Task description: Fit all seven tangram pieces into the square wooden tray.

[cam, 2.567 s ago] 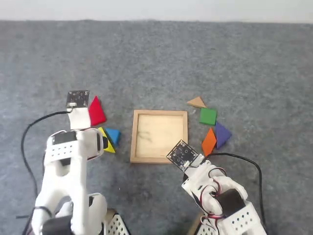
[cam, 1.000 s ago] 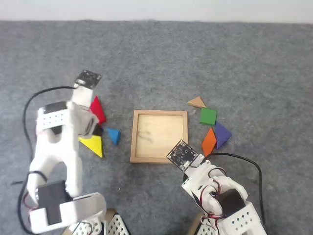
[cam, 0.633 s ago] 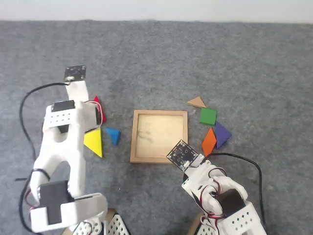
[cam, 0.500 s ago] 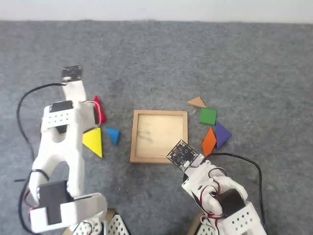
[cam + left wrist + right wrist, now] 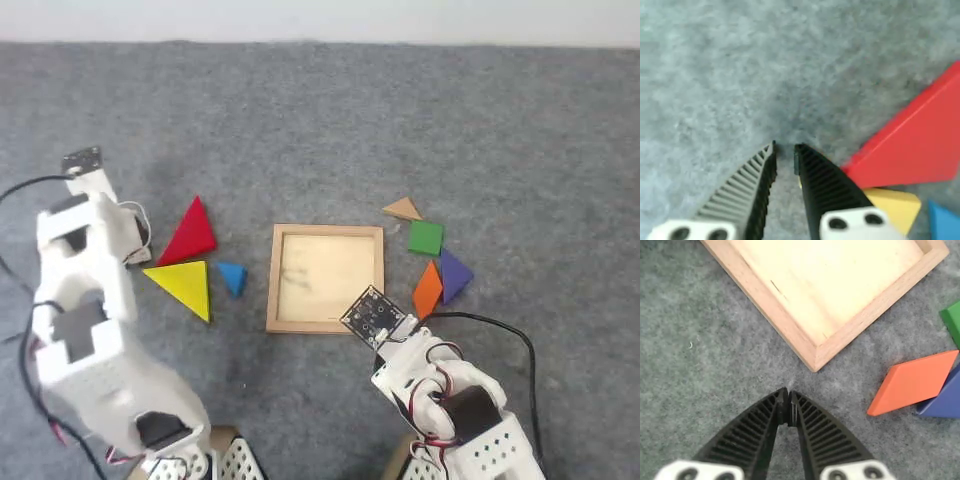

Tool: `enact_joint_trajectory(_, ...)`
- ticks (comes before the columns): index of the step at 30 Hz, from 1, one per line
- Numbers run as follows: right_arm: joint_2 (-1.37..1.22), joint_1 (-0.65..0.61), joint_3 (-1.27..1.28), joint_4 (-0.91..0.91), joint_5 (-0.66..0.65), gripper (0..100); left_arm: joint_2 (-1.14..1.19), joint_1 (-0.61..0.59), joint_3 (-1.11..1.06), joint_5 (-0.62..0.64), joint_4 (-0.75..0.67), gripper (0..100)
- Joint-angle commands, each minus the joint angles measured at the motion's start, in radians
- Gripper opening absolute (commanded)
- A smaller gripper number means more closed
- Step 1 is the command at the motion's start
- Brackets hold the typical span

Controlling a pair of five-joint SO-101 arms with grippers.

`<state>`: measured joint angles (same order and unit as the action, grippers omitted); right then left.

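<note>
Grey carpet-like mat (image 5: 330, 110) covers the whole table, with a pale strip of wall (image 5: 320, 18) along the far edge. Over on the left, the left gripper (image 5: 785, 147) hangs above bare mat with its jaws a narrow gap apart. The red triangle (image 5: 190, 233) sits just beside one finger, and the yellow triangle (image 5: 185, 287) and small blue triangle (image 5: 233, 277) lie past it. The wooden tray (image 5: 326, 231) lies just ahead of the right gripper (image 5: 788, 392), whose jaws are pressed together tip to tip. Off to that gripper's side are the orange parallelogram (image 5: 427, 288), purple triangle (image 5: 455, 275), green square (image 5: 425, 237) and tan triangle (image 5: 402, 209), all bunched up on the mat outside the tray.
</note>
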<state>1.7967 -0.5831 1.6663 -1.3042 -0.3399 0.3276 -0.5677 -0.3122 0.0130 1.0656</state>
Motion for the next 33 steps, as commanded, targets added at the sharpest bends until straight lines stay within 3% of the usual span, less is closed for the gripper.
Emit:
enact_joint_trajectory(1,0.015,-0.005,0.017,-0.005,-0.002,0.9,0.041,-0.012,0.111,-0.055,0.083,2)
enact_joint_trajectory(9,0.015,-0.005,0.017,-0.005,-0.002,0.9,-0.031,-0.014,0.033,-0.221,0.127,2)
enact_joint_trajectory(17,0.015,-0.005,0.017,-0.005,-0.002,0.9,-0.443,0.025,-0.358,-0.342,-0.005,2)
enact_joint_trajectory(22,0.015,-0.005,0.017,-0.005,-0.002,0.9,-0.631,0.084,-0.521,-0.514,0.058,2)
enact_joint_trajectory(25,0.015,-0.005,0.017,-0.005,-0.002,0.9,-0.661,0.101,-0.513,-0.647,0.155,2)
enact_joint_trajectory(28,0.015,-0.005,0.017,-0.005,-0.002,0.9,-0.66,0.097,-0.427,-0.704,0.19,3)
enact_joint_trajectory(33,0.015,-0.005,0.017,-0.005,-0.002,0.9,-0.661,0.161,-0.294,-0.861,0.272,18)
